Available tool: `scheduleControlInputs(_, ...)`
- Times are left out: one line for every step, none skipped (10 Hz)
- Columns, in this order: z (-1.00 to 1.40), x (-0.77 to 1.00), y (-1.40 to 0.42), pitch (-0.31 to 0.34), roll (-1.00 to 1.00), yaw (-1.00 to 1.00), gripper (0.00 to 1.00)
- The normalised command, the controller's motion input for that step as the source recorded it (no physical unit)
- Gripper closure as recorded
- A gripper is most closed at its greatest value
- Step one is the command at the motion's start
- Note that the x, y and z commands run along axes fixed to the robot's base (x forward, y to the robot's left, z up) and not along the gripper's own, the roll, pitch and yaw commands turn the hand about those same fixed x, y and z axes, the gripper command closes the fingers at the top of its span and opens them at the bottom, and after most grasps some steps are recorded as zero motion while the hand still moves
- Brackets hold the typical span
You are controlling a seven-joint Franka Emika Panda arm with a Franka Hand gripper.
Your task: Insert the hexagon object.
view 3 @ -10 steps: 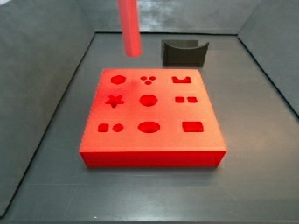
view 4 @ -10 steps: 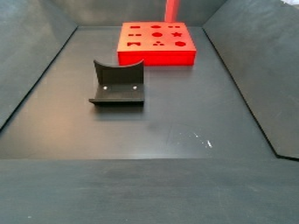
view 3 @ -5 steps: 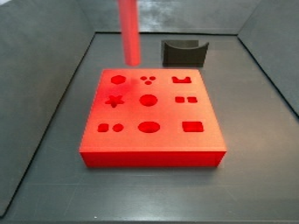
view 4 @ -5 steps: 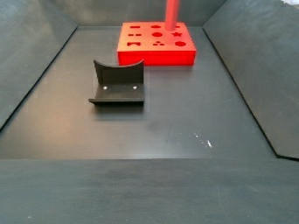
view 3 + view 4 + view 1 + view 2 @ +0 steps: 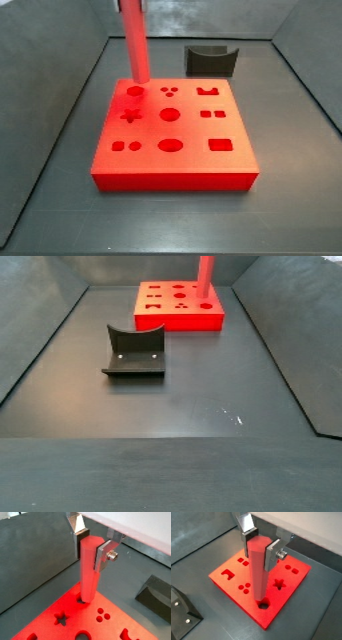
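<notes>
Wrist views: tool (image 5: pixel 93 546) clamps hexagon object (image 5: pixel 89 572), dark floor (image 5: pixel 187 406)

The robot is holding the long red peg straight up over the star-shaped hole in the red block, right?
Not the star hole. The jaws of the gripper hold the red peg upright, but its tip is at the corner hole of the red block; the star hole is the next one along. A wrist view shows it.
</notes>
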Motion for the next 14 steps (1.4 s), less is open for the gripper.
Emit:
scheduleControlInputs(-0.32, -0.03, 0.0, -0.051, 0.0, 0.0, 1.0)
scheduleControlInputs(-0.25, 0.0, -0.07, -0.05, 0.0, 0.0, 1.0)
scheduleControlInputs(-0.28, 0.0, 0.0, -0.054, 0.0, 0.0, 1.0)
scheduleControlInputs(-0.12, -0.07, 0.0, -0.001, 0.0, 0.0, 1.0)
scheduleControlInputs(0.0, -0.36, 0.03, -0.056, -0.01, 0.0, 1.0)
scheduleControlInputs(-0.03, 0.0, 0.0, -0.033, 0.0, 0.01, 1.0)
scheduleControlInputs(-0.12, 0.0, 0.0, -0.04, 0.0, 0.01, 1.0)
scheduleControlInputs(-0.11, 0.0, -0.04, -0.05, 0.0, 0.06, 1.0)
scheduleControlInputs(-0.21, 0.0, 0.0, -0.039, 0.0, 0.1, 1.0)
scheduleControlInputs(-0.21, 0.0, 0.0, -0.049, 0.0, 0.09, 1.0)
scheduleControlInputs(-0.24, 0.0, 0.0, -0.054, 0.01, 0.06, 1.0)
scheduleControlInputs(-0.26, 0.0, 0.0, -0.046, 0.0, 0.05, 1.0)
scheduleControlInputs(-0.37, 0.15, 0.0, -0.097, 0.0, 0.07, 1.0)
scheduleControlInputs(-0.58, 0.22, 0.0, -0.121, 0.0, 0.08, 1.0)
